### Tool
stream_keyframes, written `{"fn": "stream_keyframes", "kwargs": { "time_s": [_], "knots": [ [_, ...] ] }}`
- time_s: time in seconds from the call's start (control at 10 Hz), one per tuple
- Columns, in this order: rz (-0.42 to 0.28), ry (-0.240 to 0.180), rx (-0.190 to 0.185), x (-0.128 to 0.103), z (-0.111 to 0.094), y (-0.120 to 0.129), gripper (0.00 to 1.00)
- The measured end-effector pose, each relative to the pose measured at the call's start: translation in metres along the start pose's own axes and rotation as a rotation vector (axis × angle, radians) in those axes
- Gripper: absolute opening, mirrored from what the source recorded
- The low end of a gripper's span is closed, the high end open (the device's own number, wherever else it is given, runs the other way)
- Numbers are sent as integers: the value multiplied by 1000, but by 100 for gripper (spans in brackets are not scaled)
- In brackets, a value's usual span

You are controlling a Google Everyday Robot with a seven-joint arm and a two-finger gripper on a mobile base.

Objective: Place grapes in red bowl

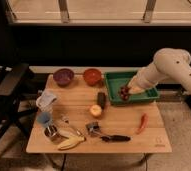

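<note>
Gripper (pixel 127 91) is seen right of centre, clenched on the grapes (pixel 123 93), in front of the green tray (pixel 139 99). The red bowl (pixel 92 76) is left of it, apart. Risk: a loose hold could drop the grapes onto the table.

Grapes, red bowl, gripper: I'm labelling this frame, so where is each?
grapes (pixel 123 93): camera view, middle of the bunch.
red bowl (pixel 92 80): camera view, front wall.
gripper (pixel 131 90): camera view, tip, right beside the grapes.
</note>
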Motion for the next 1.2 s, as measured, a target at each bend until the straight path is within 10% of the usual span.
{"fn": "stream_keyframes", "kwargs": {
  "time_s": [0.8, 1.2],
  "knots": [
    [-39, -6, 29, -12, 6, -35, 0],
    [-136, -29, 73, -38, 42, -115, 0]
  ]
}}
